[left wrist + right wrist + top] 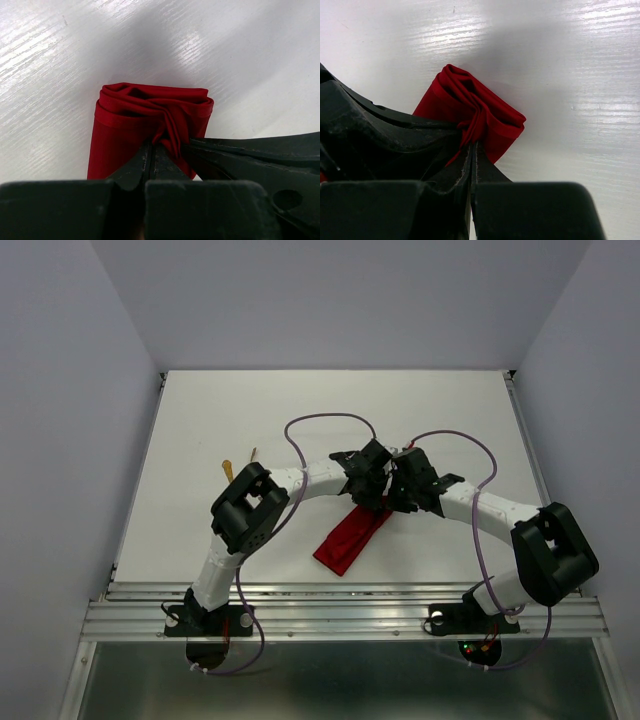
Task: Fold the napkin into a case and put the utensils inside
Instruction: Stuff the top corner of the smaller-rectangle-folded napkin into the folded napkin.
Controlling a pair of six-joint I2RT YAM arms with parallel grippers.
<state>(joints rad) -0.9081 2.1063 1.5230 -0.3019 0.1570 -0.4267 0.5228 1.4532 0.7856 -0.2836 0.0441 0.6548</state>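
The red napkin lies folded into a narrow strip near the table's middle, slanting toward the front left. Both grippers meet at its far end. My left gripper is shut, pinching a bunched fold of the napkin at its tips. Close beside it my right gripper is also shut on a gathered pleat of the napkin at its tips. The end of the cloth shows several stacked layers. The utensils lie far left: a gold knife and a thin fork, partly hidden behind my left arm.
The white table is walled by grey panels on three sides. A metal rail runs along the near edge, where the arm bases are bolted. Purple cables loop above both wrists.
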